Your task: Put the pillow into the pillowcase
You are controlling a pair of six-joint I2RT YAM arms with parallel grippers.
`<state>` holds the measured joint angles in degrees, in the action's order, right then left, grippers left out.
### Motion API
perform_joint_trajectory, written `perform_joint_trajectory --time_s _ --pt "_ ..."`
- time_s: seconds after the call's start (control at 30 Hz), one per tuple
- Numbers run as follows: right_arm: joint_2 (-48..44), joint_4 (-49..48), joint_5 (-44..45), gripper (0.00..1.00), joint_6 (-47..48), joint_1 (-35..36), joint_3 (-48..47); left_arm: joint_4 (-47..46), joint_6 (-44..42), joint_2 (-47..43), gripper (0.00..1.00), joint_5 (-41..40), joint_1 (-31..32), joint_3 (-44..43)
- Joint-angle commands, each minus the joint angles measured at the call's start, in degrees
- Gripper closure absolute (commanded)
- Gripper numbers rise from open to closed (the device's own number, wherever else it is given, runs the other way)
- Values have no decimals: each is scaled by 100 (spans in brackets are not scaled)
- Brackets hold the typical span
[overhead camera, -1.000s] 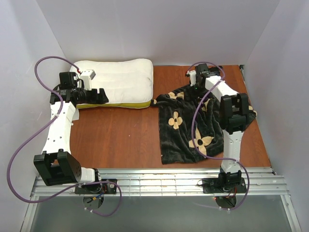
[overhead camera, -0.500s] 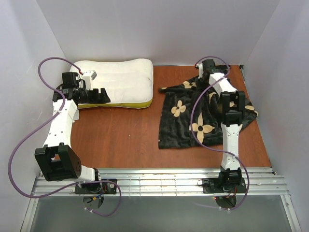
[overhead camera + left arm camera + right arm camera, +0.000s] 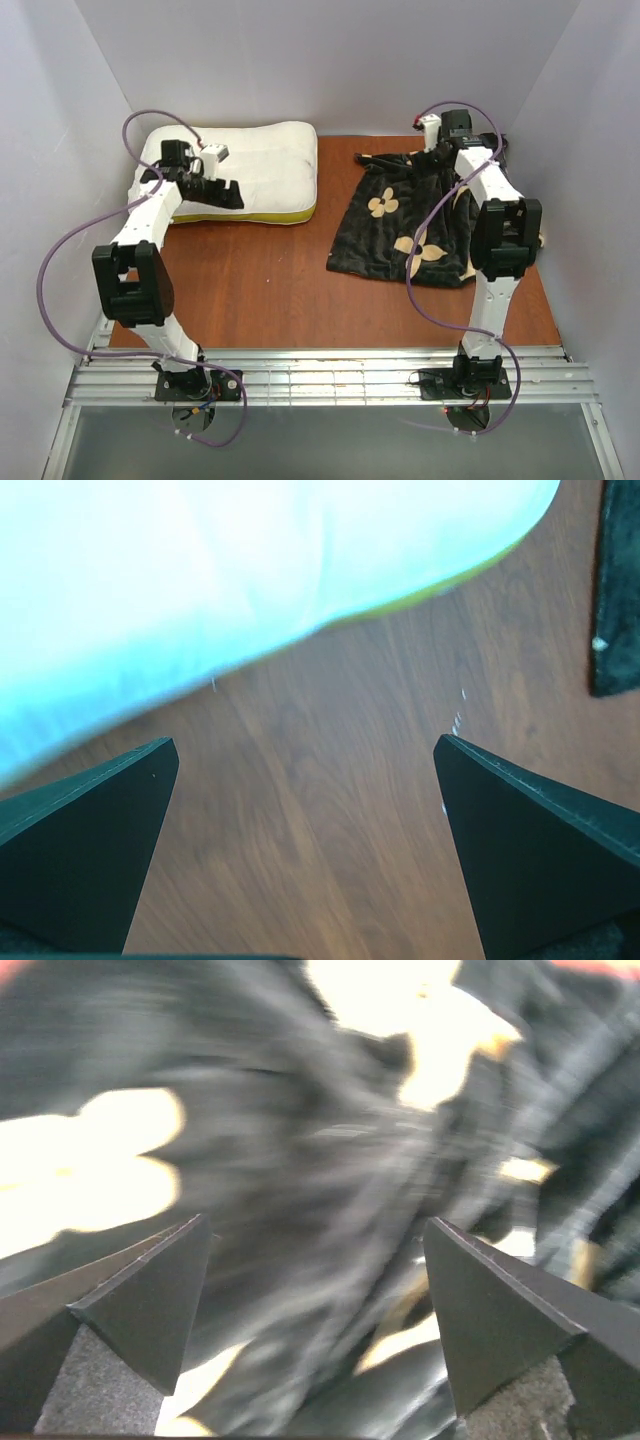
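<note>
Pillow (image 3: 250, 170): lies flat at far-left corner of table (image 3: 260, 290), yellow band facing the near edge. Sits well apart from pillowcase (image 3: 400, 225), which is crumpled toward the far-right corner, mouth not discernible.

Left gripper (image 3: 228, 192): hovers over the pillow's near side, fingers spread wide, nothing between them. Right gripper (image 3: 442, 152): hangs over the pillowcase's far edge, fingers likewise spread, pinching nothing visible, though wrist view badly blurred.

Risks, as judged: could grab both plush layers together and pin the opening shut; could snag one fold and merely drag the heap; could shove the soft pillow against the back wall (image 3: 330, 60) instead of lifting it.

Around: purple cables (image 3: 60, 250) looping off both arms, apt to catch. Right arm (image 3: 500, 240) stretches across the pillowcase's right part, hiding it. Brown wood between the two items.
</note>
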<state>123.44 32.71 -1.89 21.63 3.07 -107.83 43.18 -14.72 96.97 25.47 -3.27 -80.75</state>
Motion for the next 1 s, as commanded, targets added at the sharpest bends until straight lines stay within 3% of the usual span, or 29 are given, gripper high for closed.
perform_joint_trajectory --time_s 0.0,0.17,0.27,0.47,0.63,0.7,0.77,0.87,0.97 --pt "-839 331 -864 21 88 806 429 -512 -820 304 2 -306 465 -607" --pt "-462 350 -1208 29 -500 1642 728 -434 -234 1506 2 -368 511 -2065" --pt "12 236 -1243 32 -746 1924 685 -275 311 1772 2 -289 511 -2576" --pt "506 236 -1103 33 -686 2364 921 -134 795 1572 2 -43 503 -2569" --pt "278 262 -2033 35 -826 2444 1826 -406 936 1211 2 -78 494 -2033" --pt "207 288 -2674 45 -827 2505 2125 -459 1059 1184 2 -43 476 -1988" --pt "128 385 -2974 59 -670 2671 2468 -433 1138 1175 2 1 459 -2023" --pt "-12 700 -3229 73 -31 3022 2811 -381 1191 1140 2 89 397 -2129" --pt "-337 1131 -3335 73 515 3304 3222 -223 1130 1157 2 247 353 -2243"
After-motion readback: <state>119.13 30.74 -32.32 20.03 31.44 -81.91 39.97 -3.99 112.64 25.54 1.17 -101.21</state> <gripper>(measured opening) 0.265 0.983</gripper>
